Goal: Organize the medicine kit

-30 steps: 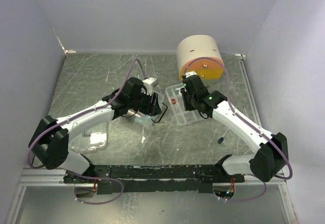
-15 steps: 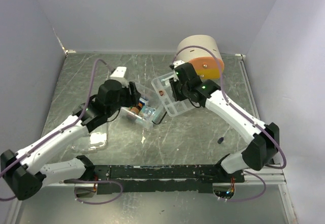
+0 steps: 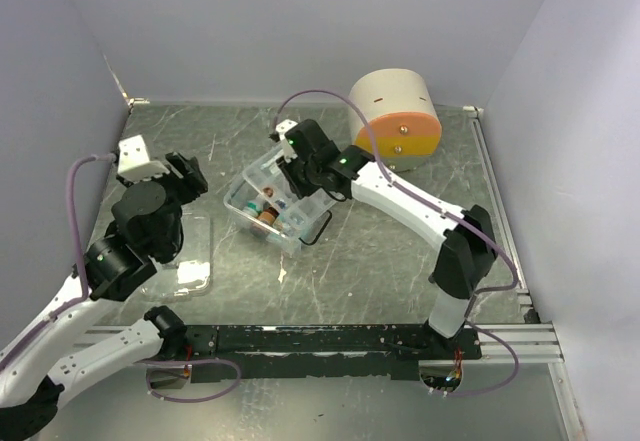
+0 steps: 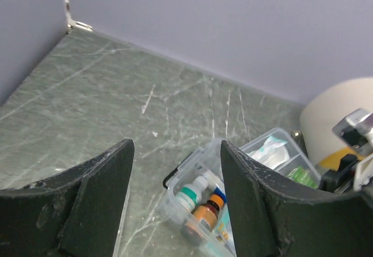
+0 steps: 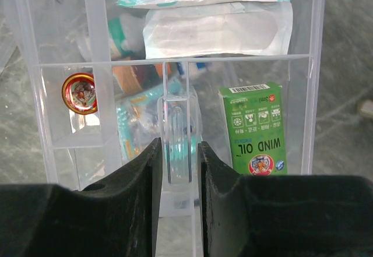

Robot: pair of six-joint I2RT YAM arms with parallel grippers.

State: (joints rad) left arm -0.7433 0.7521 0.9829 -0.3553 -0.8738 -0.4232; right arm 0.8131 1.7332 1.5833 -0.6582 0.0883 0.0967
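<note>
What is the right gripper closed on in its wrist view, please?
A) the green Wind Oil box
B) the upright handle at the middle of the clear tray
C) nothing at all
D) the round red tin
B: the right gripper pinches the clear upright handle of the divided tray, one finger pressed against each side of it.

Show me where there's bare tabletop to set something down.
Bare: the far left corner by the back wall, and the near strip between the clear box and the arms' bases. Crowded: the middle, where the right pincer holds a clear tray over that box.
</note>
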